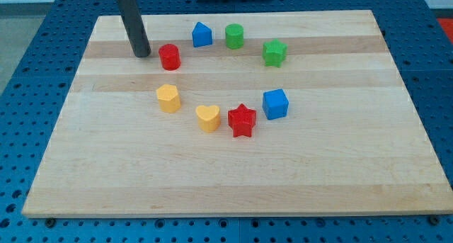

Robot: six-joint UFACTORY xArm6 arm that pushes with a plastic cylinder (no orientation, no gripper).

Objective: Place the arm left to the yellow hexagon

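A pale wooden board (233,172) with visible lengthwise grain and a smooth, lightly satin finish, made of joined planks in slightly differing tones. Around it, a blue metal-looking table (28,73) dotted with a grid of holes. On the board, small blocks that look like matt plastic with soft sheen: yellow hexagon (168,98), yellow heart (208,118), red star (242,120), blue cube (275,104), green star (274,52), green cylinder (234,36), blue house-shaped block (202,35), red cylinder (169,57). At eleven o'clock, a dark rod, smooth and dull grey-black, ends in my tip (143,54).
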